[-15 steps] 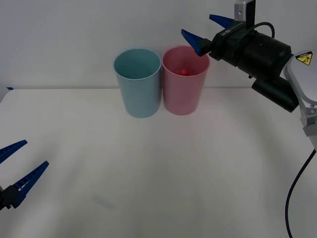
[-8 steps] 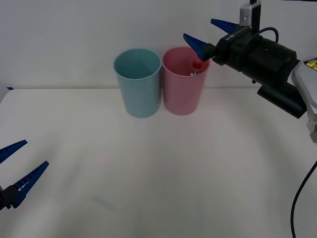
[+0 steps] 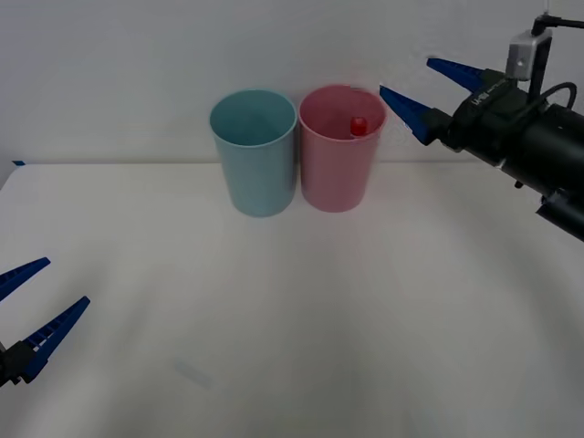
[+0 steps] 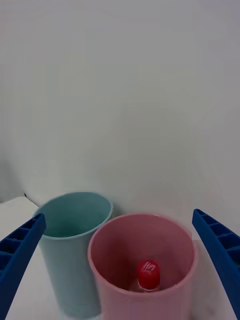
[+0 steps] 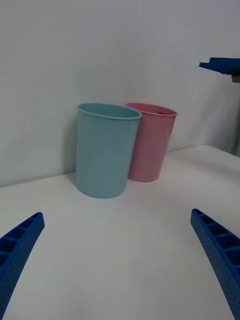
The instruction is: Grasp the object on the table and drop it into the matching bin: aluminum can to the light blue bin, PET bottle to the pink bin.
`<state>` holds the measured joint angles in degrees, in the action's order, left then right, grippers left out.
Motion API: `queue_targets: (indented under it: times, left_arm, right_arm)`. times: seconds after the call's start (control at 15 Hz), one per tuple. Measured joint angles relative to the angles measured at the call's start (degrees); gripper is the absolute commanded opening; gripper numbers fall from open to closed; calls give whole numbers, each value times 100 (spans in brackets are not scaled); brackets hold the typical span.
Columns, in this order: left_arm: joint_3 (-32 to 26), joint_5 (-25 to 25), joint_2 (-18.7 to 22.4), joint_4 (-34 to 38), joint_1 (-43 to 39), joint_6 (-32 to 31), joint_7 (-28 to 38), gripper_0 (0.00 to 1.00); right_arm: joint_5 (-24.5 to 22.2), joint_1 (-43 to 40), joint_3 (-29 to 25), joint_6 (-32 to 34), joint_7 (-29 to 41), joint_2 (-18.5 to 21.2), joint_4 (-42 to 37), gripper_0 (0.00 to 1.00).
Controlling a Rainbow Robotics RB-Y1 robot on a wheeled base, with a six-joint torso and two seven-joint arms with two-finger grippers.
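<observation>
right claw (image 3: pixel 436 90) raised, spread; left claw (image 3: pixel 32 318) raised, spread.

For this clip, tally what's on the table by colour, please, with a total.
Light blue: 1, the light blue bin.
Pink: 1, the pink bin, touching it on the robot's right.
Clear with a red cap: 1, the PET bottle, standing inside the pink bin.
Total: 3 things on the table.
</observation>
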<state>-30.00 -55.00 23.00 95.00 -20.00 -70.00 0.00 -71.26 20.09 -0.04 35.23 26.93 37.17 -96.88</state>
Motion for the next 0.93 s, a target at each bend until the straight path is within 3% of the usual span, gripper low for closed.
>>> queue_targets:
  times: [0.27, 0.67, 0.93]
  left_arm:
    - [0, 0, 0, 0, 0, 0, 0, 100]
    - [0, 0, 0, 0, 0, 0, 0, 100]
    - [0, 0, 0, 0, 0, 0, 0, 100]
  right_arm:
    - [264, -631, -662, 766, -270, 53, -153, 100]
    - [827, -1694, -1451, 1826, -1565, 54, -156, 100]
    - [1161, -2448, -2012, 2768, -1921, 56, -156, 100]
